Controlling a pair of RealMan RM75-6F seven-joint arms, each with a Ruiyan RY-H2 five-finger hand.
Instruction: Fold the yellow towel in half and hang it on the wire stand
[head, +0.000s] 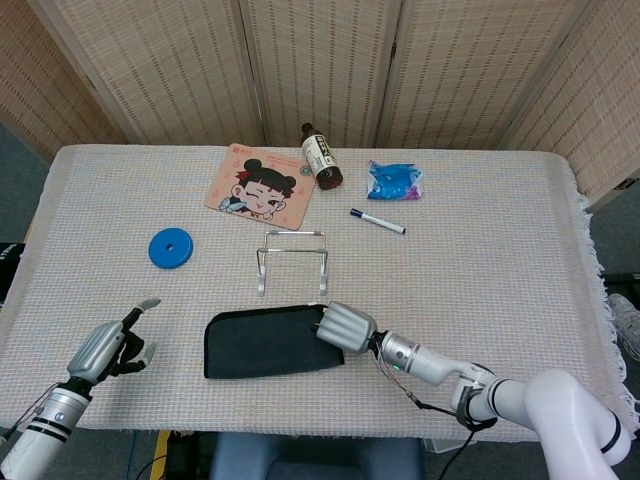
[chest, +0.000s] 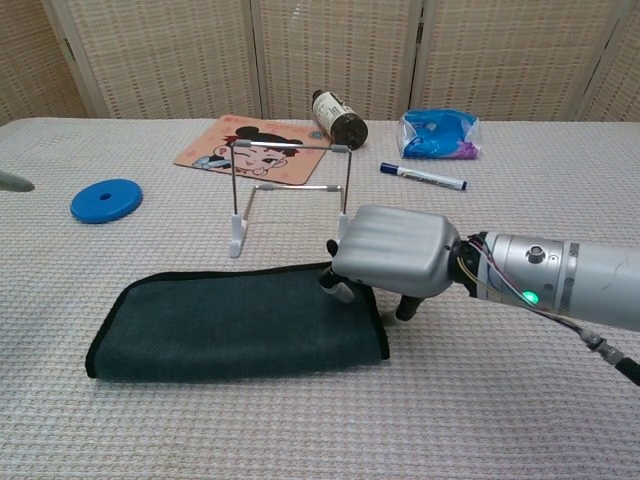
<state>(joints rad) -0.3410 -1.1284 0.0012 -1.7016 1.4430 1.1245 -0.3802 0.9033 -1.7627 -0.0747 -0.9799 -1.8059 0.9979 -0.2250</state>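
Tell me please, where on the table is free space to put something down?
Bare cloth lies right of the marker, and on the left between the blue disc and the wire stand. It is crowded around the dark towel, where the right hand rests.

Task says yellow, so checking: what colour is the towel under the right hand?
Dark, nearly black towel, clearest in the chest view.

One dark folded towel (head: 268, 341), one wire stand (head: 291, 257), one blue disc (head: 170, 248), one cartoon mouse pad (head: 259, 187), one brown bottle (head: 321, 156) lying down, one blue plastic bag (head: 394, 181), one marker pen (head: 377, 221). Two robot hands: left hand (head: 105, 344), right hand (head: 343, 324). One table (head: 500, 260), folding screen panels behind, count unclear at the edges.
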